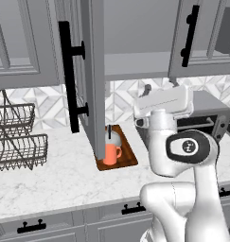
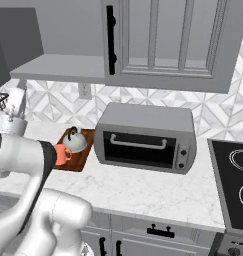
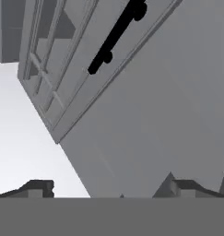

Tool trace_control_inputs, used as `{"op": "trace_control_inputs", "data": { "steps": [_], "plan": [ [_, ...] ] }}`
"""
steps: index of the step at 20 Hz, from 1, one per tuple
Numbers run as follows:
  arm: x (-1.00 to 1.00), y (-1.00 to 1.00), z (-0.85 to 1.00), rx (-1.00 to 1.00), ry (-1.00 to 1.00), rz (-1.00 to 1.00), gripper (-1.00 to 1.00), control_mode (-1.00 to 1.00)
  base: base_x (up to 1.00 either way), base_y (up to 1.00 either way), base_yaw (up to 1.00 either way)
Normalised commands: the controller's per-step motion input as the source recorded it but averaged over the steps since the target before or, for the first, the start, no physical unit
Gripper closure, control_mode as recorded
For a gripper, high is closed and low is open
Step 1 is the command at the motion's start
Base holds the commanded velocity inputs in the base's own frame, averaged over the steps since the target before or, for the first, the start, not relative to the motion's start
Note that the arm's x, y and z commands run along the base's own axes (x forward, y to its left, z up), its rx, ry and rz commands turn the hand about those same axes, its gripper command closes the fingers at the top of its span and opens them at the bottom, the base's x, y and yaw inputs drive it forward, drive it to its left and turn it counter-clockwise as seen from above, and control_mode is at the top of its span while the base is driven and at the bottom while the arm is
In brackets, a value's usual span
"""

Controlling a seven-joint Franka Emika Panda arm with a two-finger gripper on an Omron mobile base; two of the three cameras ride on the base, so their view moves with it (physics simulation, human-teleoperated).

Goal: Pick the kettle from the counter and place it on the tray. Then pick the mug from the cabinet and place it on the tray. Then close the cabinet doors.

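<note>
The reddish-brown tray [image 1: 128,158] [image 2: 80,159] lies on the marble counter [image 1: 64,175] under the open cabinet. On it stand the white-grey kettle [image 1: 114,138] [image 2: 75,140] and, in front of it, the orange mug [image 1: 110,154] [image 2: 61,154]. The cabinet shelf [image 1: 135,64] [image 2: 58,67] is bare. Its left door [image 1: 93,71] swings out towards me, and the right door [image 1: 199,38] [image 2: 163,42] [image 3: 85,69] is closed. My gripper [image 1: 158,87] [image 3: 113,189] is open and holds nothing. It points up under the cabinet, between the two doors, above and right of the tray.
A large grey toaster oven [image 1: 208,116] [image 2: 145,137] stands on the counter right of the tray. A wire basket rack [image 1: 14,139] stands at the left. A black stovetop [image 2: 233,172] lies at the far right. Grey drawers [image 1: 55,224] run under the counter.
</note>
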Motion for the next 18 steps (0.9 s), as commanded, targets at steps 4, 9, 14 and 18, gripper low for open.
{"op": "trace_control_inputs", "data": {
  "steps": [4,9,14,18],
  "plan": [
    [-0.52,0.31,-0.10,-0.19,-0.61,-0.25,-1.00,-1.00,0.00,0.00,0.00],
    [-0.57,0.74,-0.37,-0.01,-0.28,-0.17,-1.00,-1.00,0.00,0.00,0.00],
    [-0.54,0.80,-0.52,0.00,-0.05,-0.13,-1.00,-1.00,0.00,0.00,0.00],
    [-0.55,0.61,-0.54,0.02,0.00,-0.11,-1.00,-1.00,0.00,0.00,0.00]
  ]
}}
